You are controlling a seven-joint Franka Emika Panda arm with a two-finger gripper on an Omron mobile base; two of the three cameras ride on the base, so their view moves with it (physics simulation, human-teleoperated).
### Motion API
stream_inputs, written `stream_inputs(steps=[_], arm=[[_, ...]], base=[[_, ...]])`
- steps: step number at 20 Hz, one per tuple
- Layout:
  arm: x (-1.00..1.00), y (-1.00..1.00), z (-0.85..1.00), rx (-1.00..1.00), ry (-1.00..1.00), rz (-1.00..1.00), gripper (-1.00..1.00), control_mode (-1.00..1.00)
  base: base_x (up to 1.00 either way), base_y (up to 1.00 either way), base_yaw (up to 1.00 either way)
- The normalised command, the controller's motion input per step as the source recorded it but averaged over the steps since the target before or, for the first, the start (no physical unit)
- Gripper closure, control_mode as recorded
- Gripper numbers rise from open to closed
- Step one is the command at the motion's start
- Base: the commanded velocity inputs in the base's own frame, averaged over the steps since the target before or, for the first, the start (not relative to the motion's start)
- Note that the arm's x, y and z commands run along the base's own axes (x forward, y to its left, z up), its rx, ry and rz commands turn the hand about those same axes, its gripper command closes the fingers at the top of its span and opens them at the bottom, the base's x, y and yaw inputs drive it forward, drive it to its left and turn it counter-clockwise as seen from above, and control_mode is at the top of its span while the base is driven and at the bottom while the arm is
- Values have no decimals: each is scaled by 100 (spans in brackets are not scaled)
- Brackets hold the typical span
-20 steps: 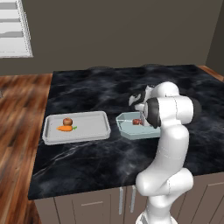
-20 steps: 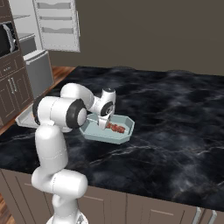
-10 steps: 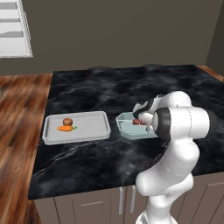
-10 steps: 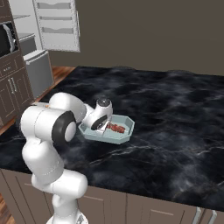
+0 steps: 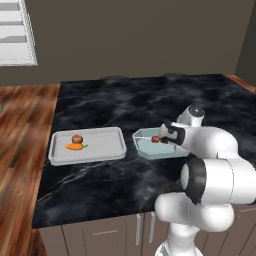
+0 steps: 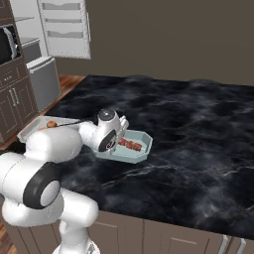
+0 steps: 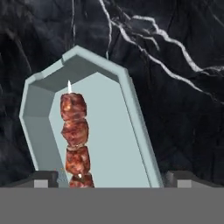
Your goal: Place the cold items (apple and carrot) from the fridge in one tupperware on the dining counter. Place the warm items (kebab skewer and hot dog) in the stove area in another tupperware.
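- Since a second ago, the arm has been folded lower and nearer the base, and the kebab skewer (image 7: 75,141) has been let go into the pale blue tupperware (image 5: 146,149).
- Left base view: the gripper (image 5: 169,135) is seen over the tupperware's right end; an apple (image 5: 76,138) and carrot (image 5: 74,147) are seen lying in the grey tupperware (image 5: 107,144) to the left.
- Right base view: meat is seen inside the blue container on the black marble counter (image 6: 198,129).
- Hand view: the jaws are spread wide, nothing gripped; the skewer lies flat on the container floor.
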Motion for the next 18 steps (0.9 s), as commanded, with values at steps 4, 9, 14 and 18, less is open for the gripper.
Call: stream_inputs(steps=[4, 9, 14, 18], arm=[[-48, -19, 88, 0, 0, -9, -100, -100], [-43, -9, 88, 0, 3, -1, -100, -100], [-49, -8, 74, -7, 21, 0, -100, -100], [-67, -1, 50, -23, 23, 7, -100, -100]], base=[[0, 0, 0], [0, 0, 0], [0, 0, 0], [0, 0, 0]])
